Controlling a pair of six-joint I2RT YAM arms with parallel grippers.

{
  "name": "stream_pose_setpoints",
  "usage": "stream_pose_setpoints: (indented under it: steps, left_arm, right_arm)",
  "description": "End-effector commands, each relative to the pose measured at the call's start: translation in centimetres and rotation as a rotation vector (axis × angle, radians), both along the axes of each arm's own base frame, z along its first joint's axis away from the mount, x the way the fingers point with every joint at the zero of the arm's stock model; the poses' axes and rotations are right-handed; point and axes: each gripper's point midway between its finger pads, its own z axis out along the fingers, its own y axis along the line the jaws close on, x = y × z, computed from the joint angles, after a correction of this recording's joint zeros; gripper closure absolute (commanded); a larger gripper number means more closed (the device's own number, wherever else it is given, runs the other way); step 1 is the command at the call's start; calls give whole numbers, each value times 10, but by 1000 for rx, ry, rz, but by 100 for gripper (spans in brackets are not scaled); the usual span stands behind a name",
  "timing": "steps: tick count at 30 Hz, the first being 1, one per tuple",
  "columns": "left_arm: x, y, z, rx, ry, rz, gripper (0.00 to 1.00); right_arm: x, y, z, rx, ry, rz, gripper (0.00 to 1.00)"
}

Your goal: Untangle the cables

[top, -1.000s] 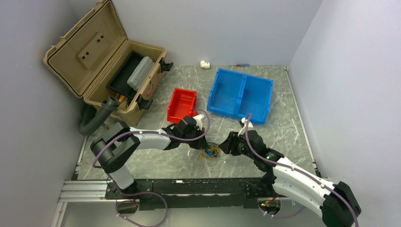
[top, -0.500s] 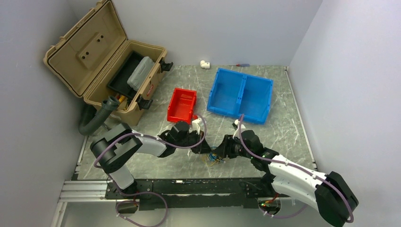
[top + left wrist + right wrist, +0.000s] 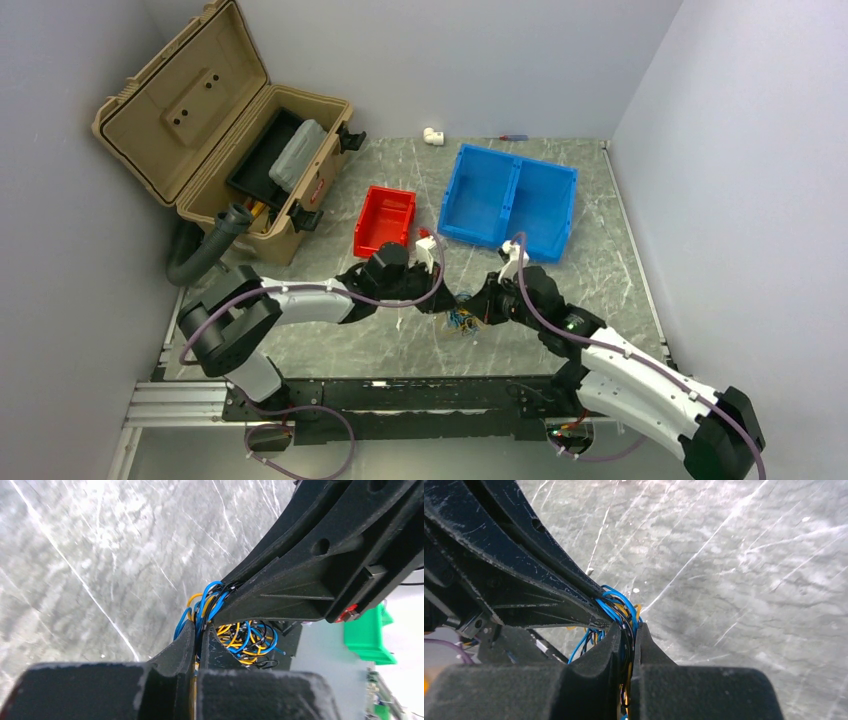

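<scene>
While left hand (image 3: 198, 631) and right hand (image 3: 634, 631) pinch cables (image 3: 461, 320), they moved up.

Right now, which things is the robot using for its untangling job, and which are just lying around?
In the job:
- cables, a blue and yellow bunch
- left gripper, shut on the bunch
- right gripper, shut on it too

Just lying about:
- tan toolbox, lid open
- red bin
- blue bin
- white pipe elbow at the back
</scene>
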Motion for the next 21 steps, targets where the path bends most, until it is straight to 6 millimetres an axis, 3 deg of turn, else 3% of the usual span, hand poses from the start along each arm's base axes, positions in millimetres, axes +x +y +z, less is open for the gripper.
stream_pose_setpoints:
  steps: [1,7,8,10,11,14,21]
  left_arm:
    - [-18,9,-12,152,-51,-64,100]
    - [-14,10,-3,148,-77,-33,100]
    - [-14,9,-2,144,-76,-34,100]
    - [-15,7,2,126,-74,-40,100]
    - [-16,6,4,115,-70,-41,100]
    - [-15,7,7,100,-61,-23,100]
    - [-3,18,22,87,-111,58,100]
  right_arm:
    - [42,-9,49,-91,-176,-79,100]
    - [55,-7,60,-166,-166,-77,98]
    - [55,-6,61,-163,-164,-75,92]
    - [53,-7,59,-155,-150,-80,58]
    - [51,-6,59,-143,-147,-80,50]
    - [43,-8,58,-108,-140,-82,38]
    - [17,-11,44,-29,-96,-51,36]
